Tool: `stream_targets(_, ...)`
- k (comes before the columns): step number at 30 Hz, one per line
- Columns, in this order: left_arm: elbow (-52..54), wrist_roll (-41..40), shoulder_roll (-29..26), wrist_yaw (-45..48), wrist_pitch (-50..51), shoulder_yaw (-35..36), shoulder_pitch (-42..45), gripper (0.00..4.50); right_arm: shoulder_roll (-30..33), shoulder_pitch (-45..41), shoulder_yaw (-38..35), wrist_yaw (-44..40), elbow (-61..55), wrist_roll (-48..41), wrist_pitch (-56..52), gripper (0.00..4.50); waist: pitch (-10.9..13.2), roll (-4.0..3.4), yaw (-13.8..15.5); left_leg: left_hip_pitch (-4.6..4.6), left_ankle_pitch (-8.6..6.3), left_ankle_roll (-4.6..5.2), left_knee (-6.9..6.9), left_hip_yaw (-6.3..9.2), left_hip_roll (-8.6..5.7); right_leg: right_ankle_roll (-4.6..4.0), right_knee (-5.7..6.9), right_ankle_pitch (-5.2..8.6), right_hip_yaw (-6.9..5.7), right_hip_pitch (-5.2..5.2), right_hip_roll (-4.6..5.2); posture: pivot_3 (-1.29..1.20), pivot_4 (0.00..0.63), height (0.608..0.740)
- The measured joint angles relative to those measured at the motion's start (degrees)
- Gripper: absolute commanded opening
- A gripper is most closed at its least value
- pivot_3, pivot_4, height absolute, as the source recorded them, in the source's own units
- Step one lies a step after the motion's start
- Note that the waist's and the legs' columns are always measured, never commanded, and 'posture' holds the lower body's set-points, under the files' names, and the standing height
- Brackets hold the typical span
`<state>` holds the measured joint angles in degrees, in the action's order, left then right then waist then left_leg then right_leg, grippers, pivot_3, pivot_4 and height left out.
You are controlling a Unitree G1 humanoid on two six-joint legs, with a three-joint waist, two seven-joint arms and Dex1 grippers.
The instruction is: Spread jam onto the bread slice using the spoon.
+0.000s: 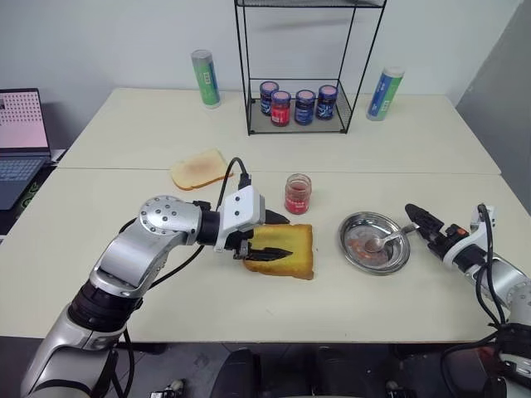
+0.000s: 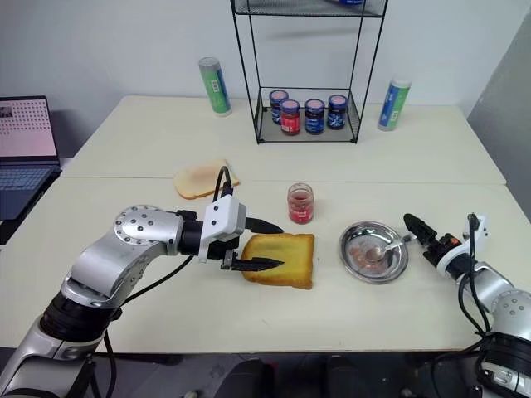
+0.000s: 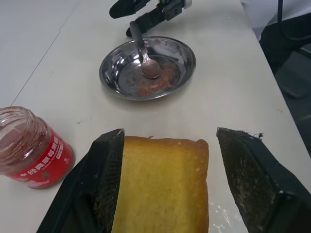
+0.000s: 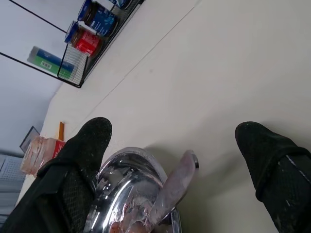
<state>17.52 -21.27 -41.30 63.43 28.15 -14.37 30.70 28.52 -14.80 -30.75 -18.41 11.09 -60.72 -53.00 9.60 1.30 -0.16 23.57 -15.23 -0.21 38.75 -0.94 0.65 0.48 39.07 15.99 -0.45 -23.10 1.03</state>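
Spoon (image 1: 383, 242) in smeared dish (image 1: 355, 247) — jam (image 1: 297, 194) beside bread slice (image 1: 290, 253); both grippers (image 1: 270, 238) (image 1: 417, 219) spread, empty.

We list: table (image 1: 249, 315), matt cream laminate; dish (image 3: 187, 58), polished metal, smeared; spoon (image 3: 146, 60), shiny metal; jam (image 3: 29, 150) jar, clear glass with glossy red label; bread slice (image 3: 163, 187), porous golden crumb; left gripper (image 3: 170, 184) fingers (image 3: 109, 179), black, rough-textured pads.
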Motion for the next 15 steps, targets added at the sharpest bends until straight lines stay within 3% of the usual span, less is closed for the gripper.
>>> stream_targets(6,0.06,0.31,-0.06,-0.15,-0.36,0.11,-1.13,3.15,-2.03,-0.17,0.00,-0.80,-0.30,-0.20,-0.21,4.50,-0.01,-0.01,-0.12,-0.01,0.00,0.00,0.00,0.00,0.02,0.00,0.01,0.00,0.00,0.00,0.00,0.00,0.150,0.740)
stream_targets(9,0.08,0.99,-0.06,-0.30,-0.81,0.11,-1.89,3.18,-2.79,0.06,-0.82,-0.92,-0.30,-0.25,-0.05,4.09,-0.01,-0.01,-0.09,-0.01,0.00,0.00,0.01,0.01,0.02,0.00,0.01,0.00,-0.01,0.00,0.00,0.00,0.150,0.740)
stream_targets(15,0.21,1.18,-0.03,-0.40,-1.01,0.14,-1.87,3.18,-4.92,0.17,-1.08,-0.89,0.09,-0.80,-0.26,2.65,-0.01,-0.02,-0.10,-0.01,0.00,0.00,0.01,0.01,0.02,0.00,0.02,0.00,-0.01,0.00,0.00,0.00,0.150,0.740)
